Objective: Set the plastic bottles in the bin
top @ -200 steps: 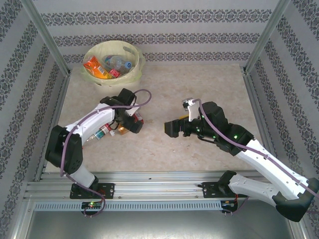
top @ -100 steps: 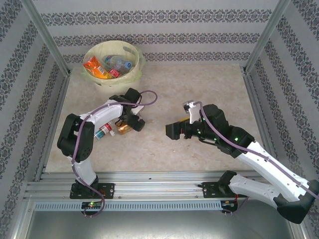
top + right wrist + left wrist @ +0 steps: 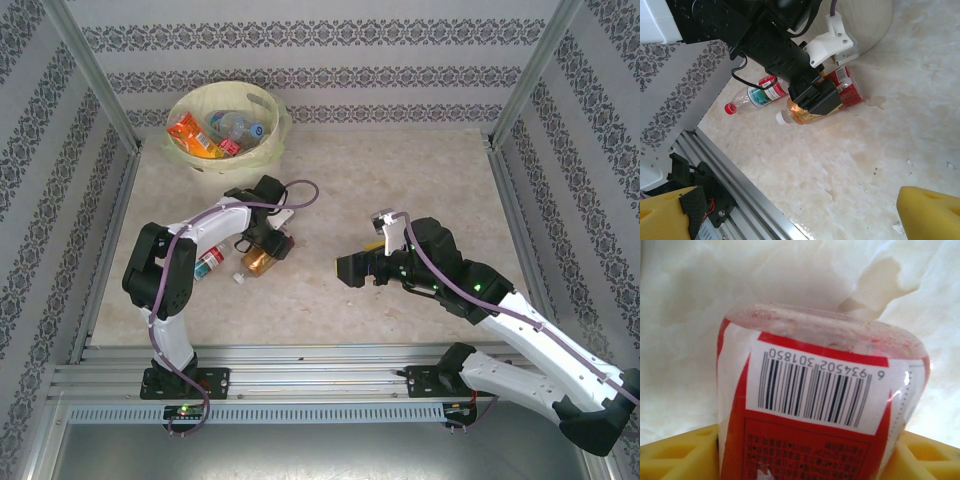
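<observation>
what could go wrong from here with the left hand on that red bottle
The red-labelled bottle sits between the pads of the left hand, but it is smooth and rounded, so it may slip out on the lift. The clear bottle lies right beside it under the hand; it may get knocked and roll away.

Layout as I see it from above.
Bin (image 3: 250, 100) at far-left corner, bottles (image 3: 210, 135) in it; two bottles (image 3: 257, 263) lie side by side left of centre, rightmost bottle (image 3: 820, 405) between the fingers of my left gripper (image 3: 272, 240); my right gripper (image 3: 347, 269) well to their right.
</observation>
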{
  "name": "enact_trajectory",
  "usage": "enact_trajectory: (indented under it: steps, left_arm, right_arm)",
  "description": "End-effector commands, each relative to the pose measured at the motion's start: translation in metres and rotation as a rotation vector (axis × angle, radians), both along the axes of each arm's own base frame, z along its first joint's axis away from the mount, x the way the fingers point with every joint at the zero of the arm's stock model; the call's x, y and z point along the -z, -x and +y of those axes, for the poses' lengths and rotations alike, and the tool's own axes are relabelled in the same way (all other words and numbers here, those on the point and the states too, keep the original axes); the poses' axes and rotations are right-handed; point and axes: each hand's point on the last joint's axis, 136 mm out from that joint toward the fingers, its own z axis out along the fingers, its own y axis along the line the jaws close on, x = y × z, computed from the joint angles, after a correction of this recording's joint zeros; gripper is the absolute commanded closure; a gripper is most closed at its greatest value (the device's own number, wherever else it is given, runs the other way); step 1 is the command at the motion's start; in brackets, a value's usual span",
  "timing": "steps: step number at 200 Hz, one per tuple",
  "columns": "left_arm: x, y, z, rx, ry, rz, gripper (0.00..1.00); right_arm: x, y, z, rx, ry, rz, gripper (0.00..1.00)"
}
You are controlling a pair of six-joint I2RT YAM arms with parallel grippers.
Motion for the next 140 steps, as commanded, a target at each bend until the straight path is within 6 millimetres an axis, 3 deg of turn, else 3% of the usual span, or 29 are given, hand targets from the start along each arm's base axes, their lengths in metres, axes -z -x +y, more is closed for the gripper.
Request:
enact_trajectory:
  steps: [1,23,60,106,140]
  left_arm:
    - [-0.025,0.006,-0.019,0.007,0.082,0.001,0.35]
    - [-0.056,0.002,-0.034,0.003,0.162,-0.047,0.36]
    - [-0.133,-0.009,-0.060,-0.018,0.362,-0.146,0.37]
    - [-0.255,-0.029,-0.088,-0.043,0.623,-0.304,0.39]
    - [-0.336,-0.057,-0.090,-0.105,0.813,-0.407,0.39]
  right_arm:
    - [0.004,0.002,-0.001,0.000,0.008,-0.011,0.02]
    - [0.000,0.002,-0.001,-0.003,0.001,-0.021,0.02]
    - [-0.018,-0.001,-0.001,0.005,-0.022,-0.059,0.02]
    - [-0.040,-0.003,-0.001,0.013,-0.059,-0.102,0.02]
    - [-0.049,-0.004,0.001,0.011,-0.081,-0.117,0.02]
